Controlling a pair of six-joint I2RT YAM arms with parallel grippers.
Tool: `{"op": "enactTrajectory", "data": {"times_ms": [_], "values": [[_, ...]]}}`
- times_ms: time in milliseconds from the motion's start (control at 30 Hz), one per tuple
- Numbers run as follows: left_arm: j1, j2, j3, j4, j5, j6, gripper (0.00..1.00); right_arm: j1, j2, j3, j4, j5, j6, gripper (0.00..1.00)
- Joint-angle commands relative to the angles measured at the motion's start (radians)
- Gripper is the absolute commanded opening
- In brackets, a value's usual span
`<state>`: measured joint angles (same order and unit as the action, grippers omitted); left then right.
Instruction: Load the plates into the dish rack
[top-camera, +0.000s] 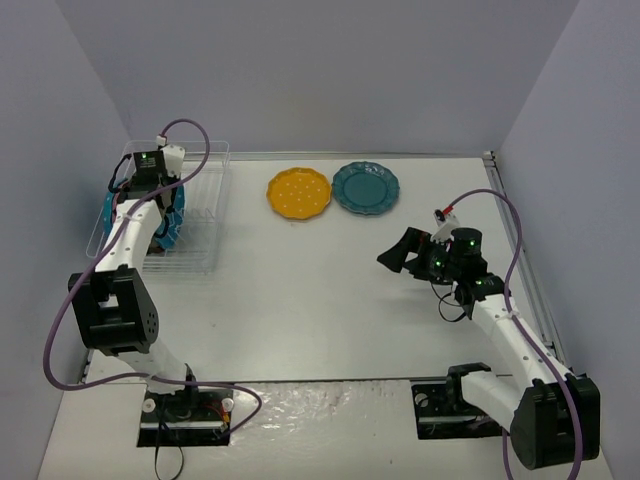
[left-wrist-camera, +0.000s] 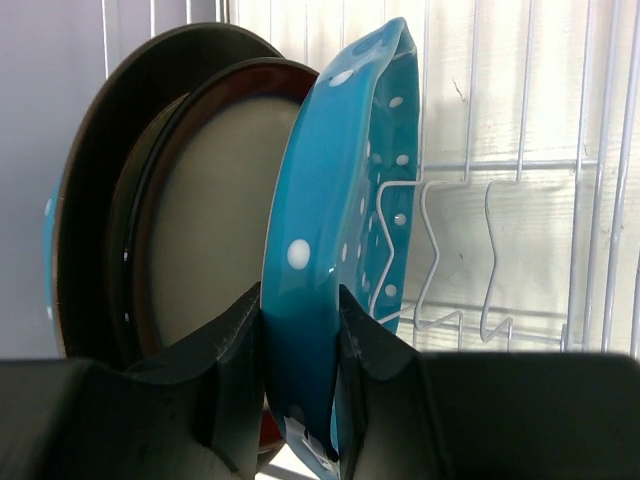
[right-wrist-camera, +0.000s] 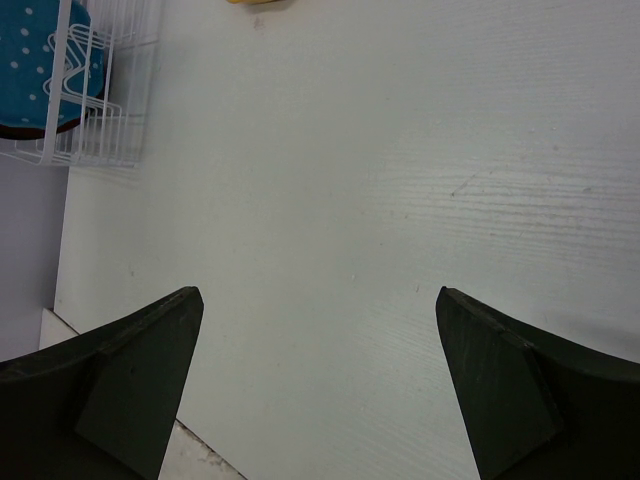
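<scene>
- The left tool (left-wrist-camera: 298, 345) is clamped on the rim of a dotted blue plate (left-wrist-camera: 330, 200), which stands on edge in the rack (left-wrist-camera: 520, 165) at the table's far left.
- Just behind it, two dark-rimmed plates (left-wrist-camera: 210, 220) with cream centres stand upright in the same rack.
- A yellow plate (top-camera: 298, 192) and a teal plate (top-camera: 365, 187) lie flat, side by side, on the table (top-camera: 320, 300), well apart from the rack.
- The right tool (right-wrist-camera: 318, 300) hangs over the table, its fingers spread wide apart.
</scene>
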<state>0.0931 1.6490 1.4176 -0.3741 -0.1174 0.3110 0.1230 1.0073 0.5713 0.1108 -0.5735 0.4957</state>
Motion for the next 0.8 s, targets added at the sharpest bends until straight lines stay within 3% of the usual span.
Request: {"op": "enactTrajectory", "data": {"times_ms": [0,200,333,533,633,767], "values": [[0.025,-0.089,-0.007,0.216,-0.067,-0.049,0.20,-0.006,-0.001,0.001,0.067,-0.026,0.002,1.00],[0.031,-0.098,-0.048,0.259,-0.079,-0.055,0.37,-0.006,-0.013,0.005,0.066,-0.004,0.009,1.00],[0.031,-0.117,-0.052,0.265,-0.069,-0.066,0.58,-0.006,-0.021,0.007,0.066,0.036,0.022,1.00],[0.027,-0.171,-0.032,0.248,-0.024,-0.116,0.77,-0.007,0.008,0.036,0.068,0.156,0.060,1.00],[0.017,-0.206,-0.010,0.216,0.012,-0.178,0.93,-0.006,0.053,0.062,0.107,0.236,0.096,0.99],[-0.025,-0.262,0.055,0.143,0.049,-0.264,0.97,-0.007,0.161,0.098,0.203,0.276,0.143,0.96]]}}
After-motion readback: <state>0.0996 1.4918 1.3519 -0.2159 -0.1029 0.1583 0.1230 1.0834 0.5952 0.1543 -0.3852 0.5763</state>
